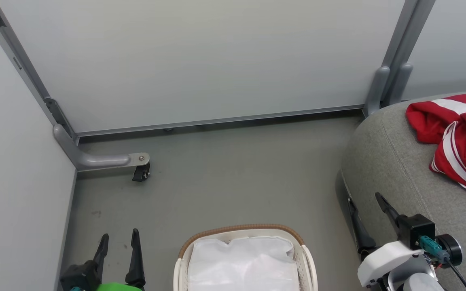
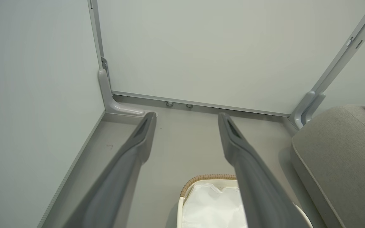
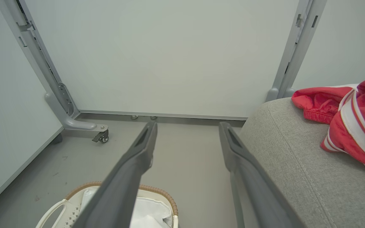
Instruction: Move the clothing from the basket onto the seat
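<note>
On the seat, at its far right, lies the clothing: a rumpled heap of shiny red cloth with white panels and stripe trim. It rests well in from the rounded front edge, so we judge it unlikely to slide off. The heap runs past the right border of the head view, so we cannot say how many garments are in it.

The basket stands on the floor between our two arms, just left of the seat. What we can see inside it is the white liner, slack and creased, with no red on it. The basket's near end is cut off at the bottom of the view, so we cannot vouch for that part.

Our left pincer hovers low to the left of the basket, its two dark fingers spread and nothing between them. Our right pincer sits beside the flank of the seat, equally parted and equally empty, as the right wrist view confirms.

We read this as the job finished, or nearly so. Both arms are held wide of the basket and clear of the heap, which keeps them from snagging liner or cloth. If anything remains, it is a check of the basket's hidden near end.
</note>
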Controlling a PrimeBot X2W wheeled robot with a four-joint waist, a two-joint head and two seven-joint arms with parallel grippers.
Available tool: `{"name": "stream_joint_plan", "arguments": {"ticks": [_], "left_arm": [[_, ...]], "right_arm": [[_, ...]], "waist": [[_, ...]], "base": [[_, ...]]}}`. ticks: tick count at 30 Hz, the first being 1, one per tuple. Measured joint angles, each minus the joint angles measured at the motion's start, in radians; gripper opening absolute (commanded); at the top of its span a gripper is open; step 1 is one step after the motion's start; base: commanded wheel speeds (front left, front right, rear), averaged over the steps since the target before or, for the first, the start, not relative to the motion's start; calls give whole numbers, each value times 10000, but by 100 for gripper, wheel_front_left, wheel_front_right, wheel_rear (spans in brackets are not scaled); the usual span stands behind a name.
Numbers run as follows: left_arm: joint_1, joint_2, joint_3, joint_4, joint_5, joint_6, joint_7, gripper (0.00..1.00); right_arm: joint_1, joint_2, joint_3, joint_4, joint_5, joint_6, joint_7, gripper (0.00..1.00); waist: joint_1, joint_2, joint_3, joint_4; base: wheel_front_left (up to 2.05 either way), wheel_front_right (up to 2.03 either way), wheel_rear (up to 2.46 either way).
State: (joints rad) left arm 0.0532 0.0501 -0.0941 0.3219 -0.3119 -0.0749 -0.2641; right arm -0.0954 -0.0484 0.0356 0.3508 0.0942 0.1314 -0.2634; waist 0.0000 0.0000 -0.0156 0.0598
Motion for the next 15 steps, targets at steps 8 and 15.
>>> {"name": "stream_joint_plan", "arguments": {"ticks": [8, 15], "left_arm": [[34, -25, -31, 372, -4, 2, 15, 0], [27, -33, 140, 374, -1158, -33, 391, 0]], "right_arm": [[186, 79, 27, 389, 38, 0, 31, 0], [221, 90, -155, 412, 1346, 0, 435, 0]], "waist": [[0, 0, -15, 22], [0, 0, -4, -13]], "base": [[0, 0, 0], [0, 0, 0]]}}
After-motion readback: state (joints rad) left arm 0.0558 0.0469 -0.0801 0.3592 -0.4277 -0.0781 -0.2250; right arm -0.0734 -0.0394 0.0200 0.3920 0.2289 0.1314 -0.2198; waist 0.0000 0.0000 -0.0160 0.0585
